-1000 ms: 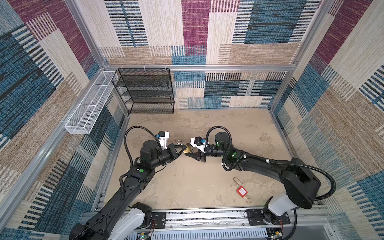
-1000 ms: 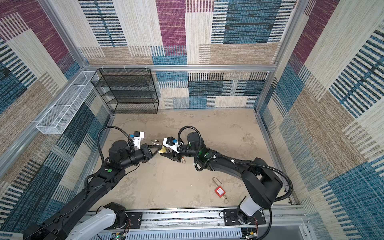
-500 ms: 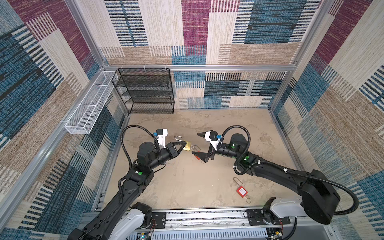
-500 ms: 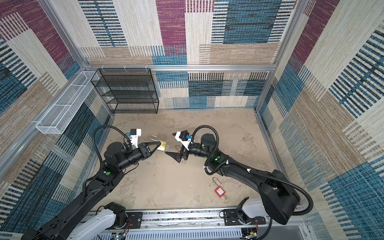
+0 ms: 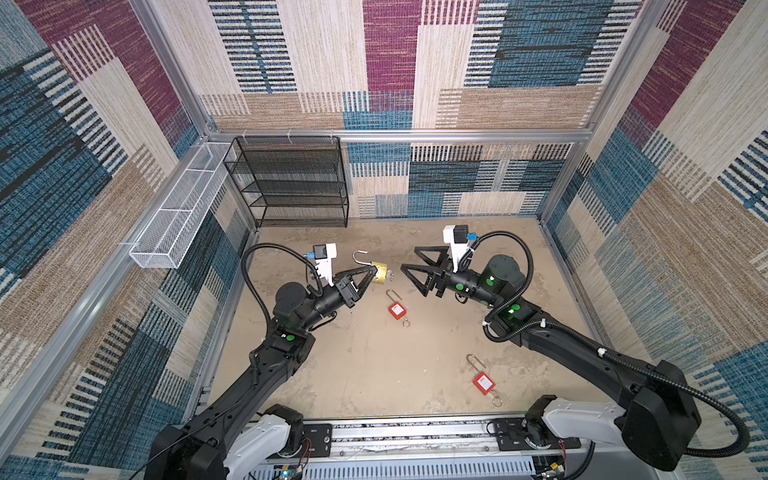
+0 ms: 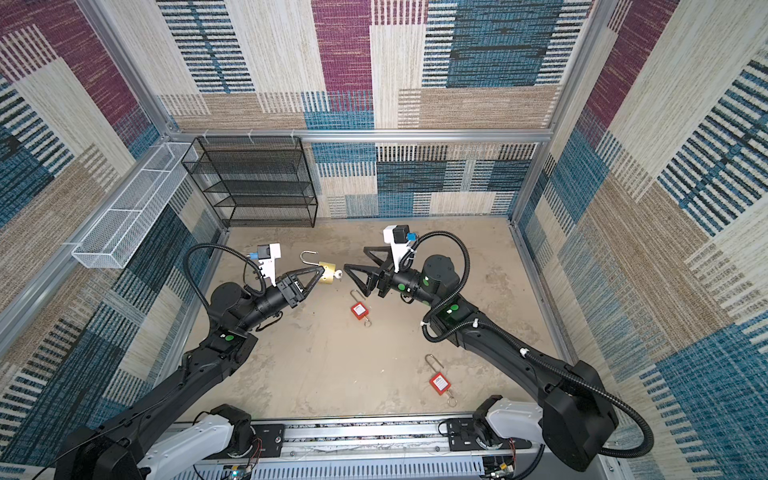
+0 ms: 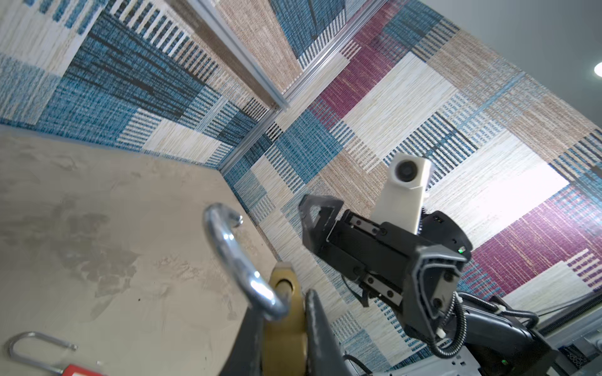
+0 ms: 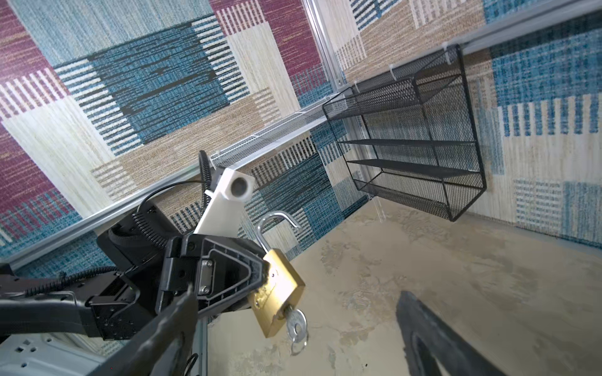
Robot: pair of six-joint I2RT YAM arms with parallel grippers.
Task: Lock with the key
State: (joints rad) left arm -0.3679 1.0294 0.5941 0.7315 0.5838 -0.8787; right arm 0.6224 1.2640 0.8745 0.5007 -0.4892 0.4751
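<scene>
Padlock (image 5: 379,272), brass, hung toward 11 o'clock of floor (image 5: 365,374) centre, pinched in nearly closed left gripper (image 5: 372,273). Shackle (image 5: 360,257) stood open; key (image 8: 295,322) sat plugged into its base. Right gripper (image 5: 409,258) at padlock's 3 o'clock, spread wide, empty, clear of key. Step judged: approach to key. Next move called for pinching key head, pressing shackle home. Key tiny in top views, seating probably full; far-side grip contact hidden.

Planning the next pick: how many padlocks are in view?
3: brass padlock in the left gripper; middle red padlock central on the table; front red padlock near the rail.
</scene>
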